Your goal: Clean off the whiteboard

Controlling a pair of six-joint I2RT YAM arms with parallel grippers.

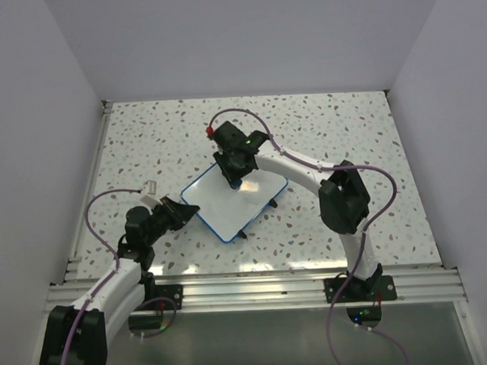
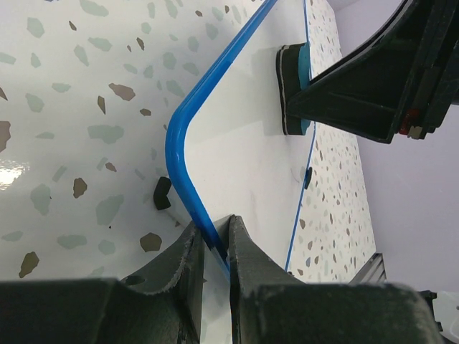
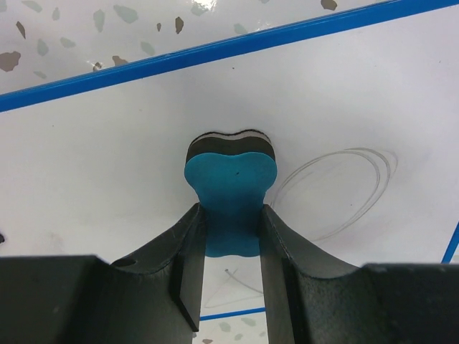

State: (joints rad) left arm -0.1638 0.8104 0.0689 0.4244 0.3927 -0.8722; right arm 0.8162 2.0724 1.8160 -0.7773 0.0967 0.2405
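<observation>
The whiteboard (image 1: 243,205) lies tilted on the speckled table, white with a thin blue rim. My left gripper (image 1: 190,210) is shut on the rim at the board's left edge (image 2: 214,242), just below the rounded corner (image 2: 174,140). My right gripper (image 1: 234,178) is shut on a blue eraser (image 3: 229,185) with a black felt underside, and presses it flat on the board (image 3: 100,158) near its middle. Faint grey loops (image 3: 344,183) show on the white surface to the eraser's right. The left wrist view also shows the eraser (image 2: 294,86) standing on the board.
Small black tabs (image 1: 274,203) stick out from the board's edges, one beside my left fingers (image 2: 162,192). Grey walls close in the speckled table (image 1: 346,129) on three sides. An aluminium rail (image 1: 256,291) runs along the near edge by the arm bases.
</observation>
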